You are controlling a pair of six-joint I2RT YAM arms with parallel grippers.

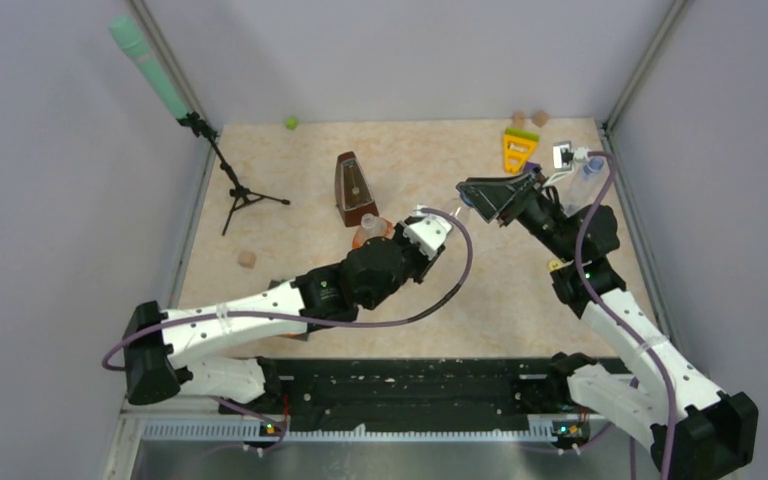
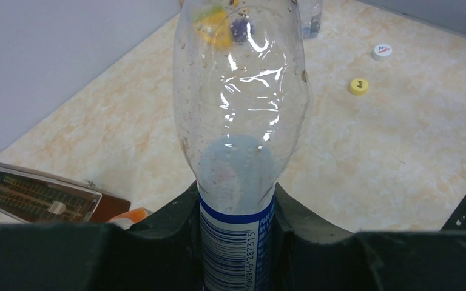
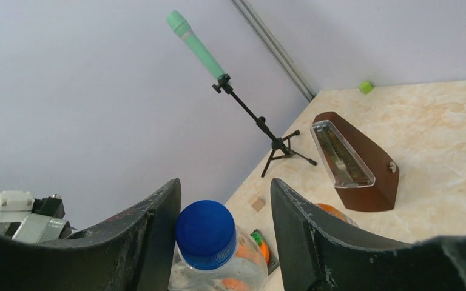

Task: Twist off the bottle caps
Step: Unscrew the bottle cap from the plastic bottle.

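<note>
My left gripper (image 2: 235, 195) is shut on the blue-labelled bottle (image 2: 239, 109), gripping it at the label; the clear body points away from the camera. In the top view this gripper (image 1: 438, 225) holds the bottle out toward my right gripper (image 1: 472, 196). The right gripper (image 3: 224, 183) stands open around the bottle's blue cap (image 3: 205, 233). Its left finger is close against the cap and a gap shows on the right side. A yellow cap (image 2: 358, 86) and a white cap (image 2: 381, 51) lie loose on the table. The squat orange-tinted bottle (image 1: 370, 230) stands by the left wrist.
A brown metronome (image 1: 353, 187) stands just behind the orange bottle. A microphone stand (image 1: 232, 180) is at the back left, and a wooden block (image 1: 247, 259) lies near it. Another clear bottle (image 1: 585, 180), a yellow toy (image 1: 518, 148) and wooden discs (image 1: 530, 118) sit at the back right.
</note>
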